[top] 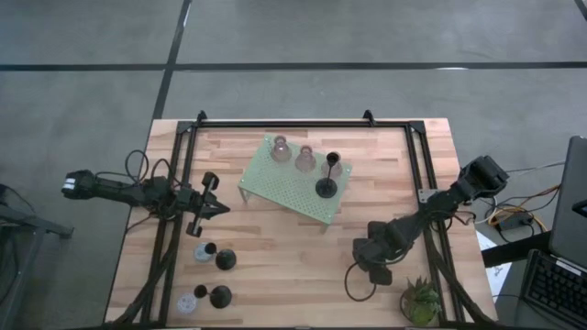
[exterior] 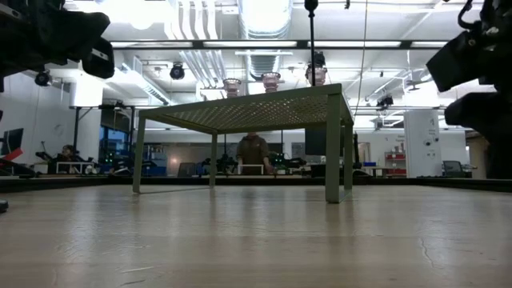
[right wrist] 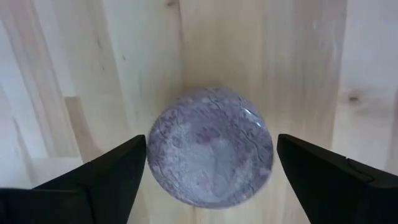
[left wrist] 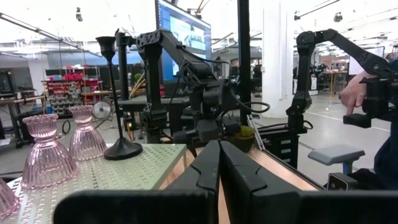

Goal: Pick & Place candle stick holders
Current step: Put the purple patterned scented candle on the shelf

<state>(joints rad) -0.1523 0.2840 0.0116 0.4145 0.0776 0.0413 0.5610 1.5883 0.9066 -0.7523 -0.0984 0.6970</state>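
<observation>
On the table (top: 275, 247), near its right front corner, the right gripper (right wrist: 208, 165) points straight down with jaws wide open around a round lavender holder (right wrist: 211, 151) that sits flat, touching neither jaw. The left gripper (top: 215, 207) waits, jaws closed.

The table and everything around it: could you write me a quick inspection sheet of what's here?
Surface: wooden table, black frame rails along its edges.
Job's things: three pink glass holders and one black candlestick on the green stand; four more holders by the left arm; a lavender holder under the right arm.
Clutter: potted plant.
Grippers: left gripper shut, empty; right gripper open, fingers either side of the lavender holder.
Cables: wires off the table's right edge.
Surroundings: a person behind the table.
</observation>
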